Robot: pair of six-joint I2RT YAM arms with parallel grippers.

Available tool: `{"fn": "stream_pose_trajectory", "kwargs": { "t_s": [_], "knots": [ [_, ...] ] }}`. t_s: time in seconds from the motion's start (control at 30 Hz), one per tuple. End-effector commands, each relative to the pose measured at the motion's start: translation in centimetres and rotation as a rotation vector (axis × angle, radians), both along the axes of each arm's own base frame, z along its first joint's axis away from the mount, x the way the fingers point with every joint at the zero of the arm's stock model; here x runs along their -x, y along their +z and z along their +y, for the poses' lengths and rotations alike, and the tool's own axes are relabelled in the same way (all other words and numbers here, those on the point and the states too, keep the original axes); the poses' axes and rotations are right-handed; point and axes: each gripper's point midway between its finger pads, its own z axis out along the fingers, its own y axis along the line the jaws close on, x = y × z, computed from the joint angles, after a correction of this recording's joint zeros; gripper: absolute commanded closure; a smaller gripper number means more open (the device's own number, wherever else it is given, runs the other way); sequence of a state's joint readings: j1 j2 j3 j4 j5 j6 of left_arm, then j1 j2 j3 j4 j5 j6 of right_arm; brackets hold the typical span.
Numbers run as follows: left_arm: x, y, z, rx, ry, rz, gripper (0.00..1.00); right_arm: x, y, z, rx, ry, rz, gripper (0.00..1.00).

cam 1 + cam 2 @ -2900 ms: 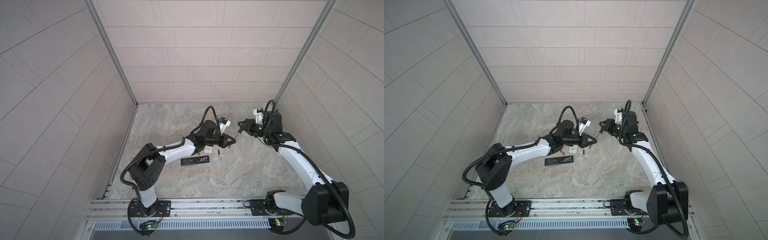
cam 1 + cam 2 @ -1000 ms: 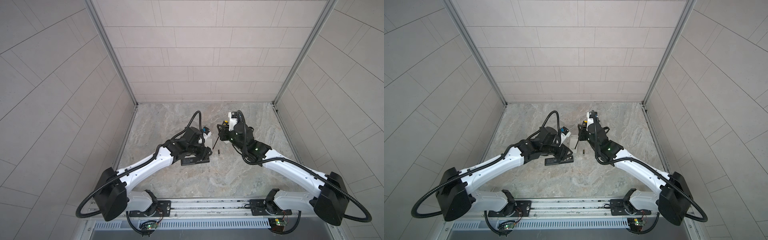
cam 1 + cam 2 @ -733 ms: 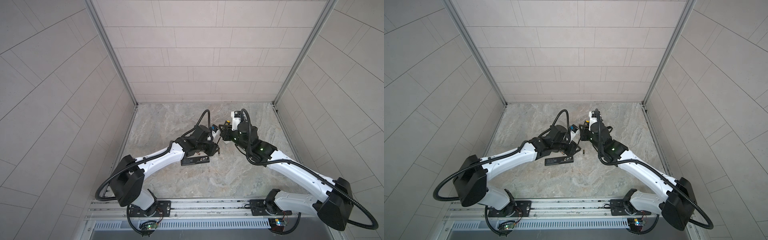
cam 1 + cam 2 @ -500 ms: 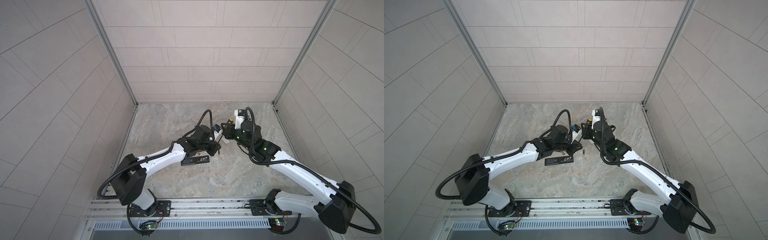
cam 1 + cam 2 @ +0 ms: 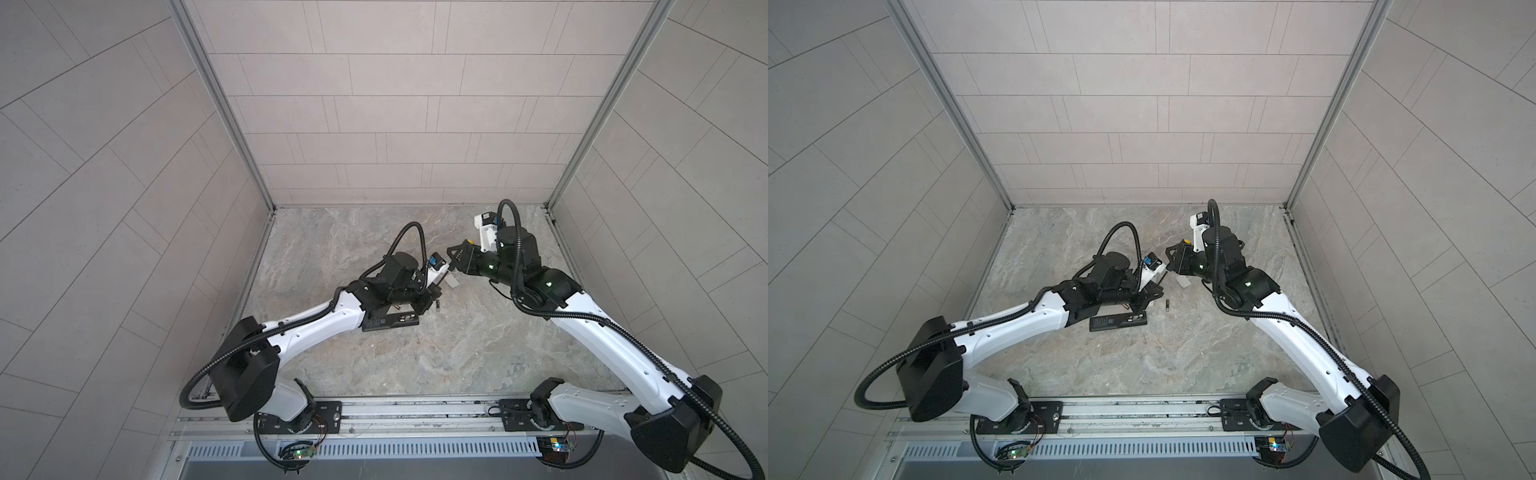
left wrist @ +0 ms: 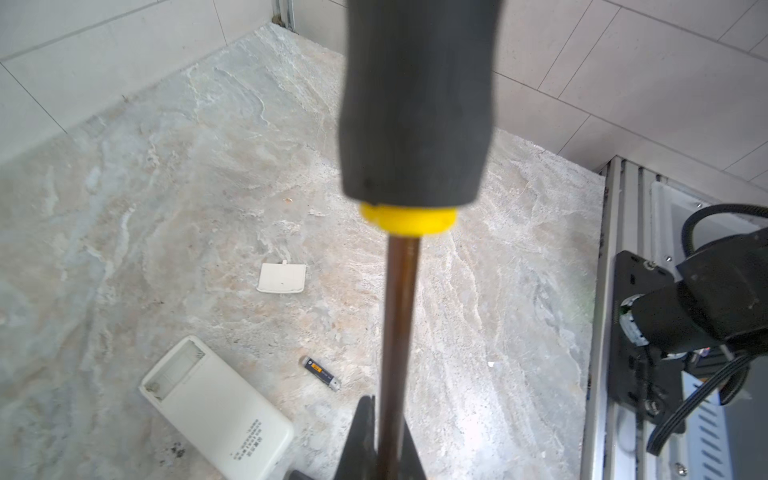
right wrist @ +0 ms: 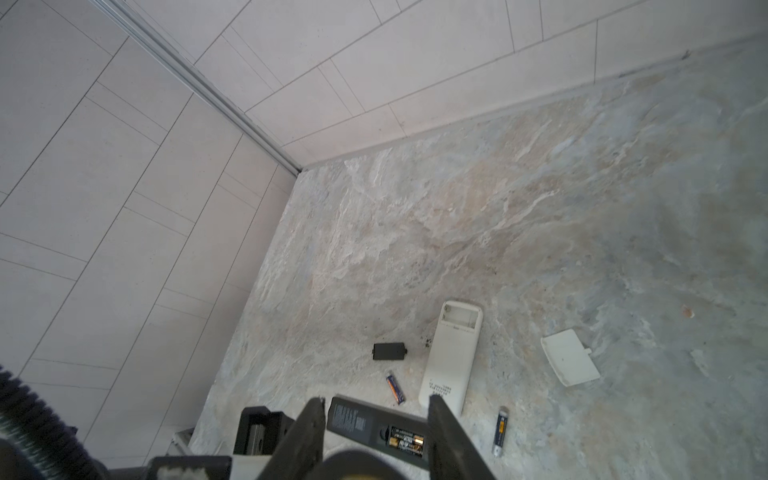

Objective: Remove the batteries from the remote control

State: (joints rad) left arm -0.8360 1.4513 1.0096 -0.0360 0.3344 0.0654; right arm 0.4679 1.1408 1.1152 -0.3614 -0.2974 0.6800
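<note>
The black remote control [image 7: 357,419] lies back-up on the stone floor with its compartment open, and batteries [image 7: 405,441] sit in it. One loose battery [image 7: 395,388] lies beside it. Another [image 7: 500,432] lies past the white remote [image 7: 453,357] and shows in both top views [image 5: 1168,305]. My left gripper [image 6: 386,444] is shut on the bare shaft of the screwdriver [image 6: 415,104], whose black handle fills the left wrist view. My right gripper [image 7: 376,415] is open, its fingers [image 7: 307,428] spread either side of the handle's end.
A small black cover [image 7: 389,351] and a white cover [image 7: 569,357] lie loose on the floor. The white remote has an empty open compartment. Tiled walls close in three sides. The two wrists meet close together above the remotes, and a rail [image 5: 415,415] runs along the front.
The right gripper, which carried the screwdriver in, has opened around the handle. The left gripper has shut on the shaft. The right arm has drawn back slightly to the right.
</note>
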Motion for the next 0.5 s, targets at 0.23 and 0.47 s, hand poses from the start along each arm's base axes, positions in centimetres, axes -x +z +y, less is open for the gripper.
{"fn": "stream_pose_trajectory", "kwargs": {
  "t_s": [0.23, 0.47],
  "knots": [
    [-0.2, 2.0, 1.7, -0.105, -0.07, -0.197, 1.0, 3.1, -1.6, -0.3, -0.042, 0.22, 0.226, 0.58],
    [-0.1, 2.5, 1.4, -0.094, -0.079, -0.194, 1.0, 3.7, -2.3, 0.4, -0.054, 0.275, 0.272, 0.59]
  ]
}}
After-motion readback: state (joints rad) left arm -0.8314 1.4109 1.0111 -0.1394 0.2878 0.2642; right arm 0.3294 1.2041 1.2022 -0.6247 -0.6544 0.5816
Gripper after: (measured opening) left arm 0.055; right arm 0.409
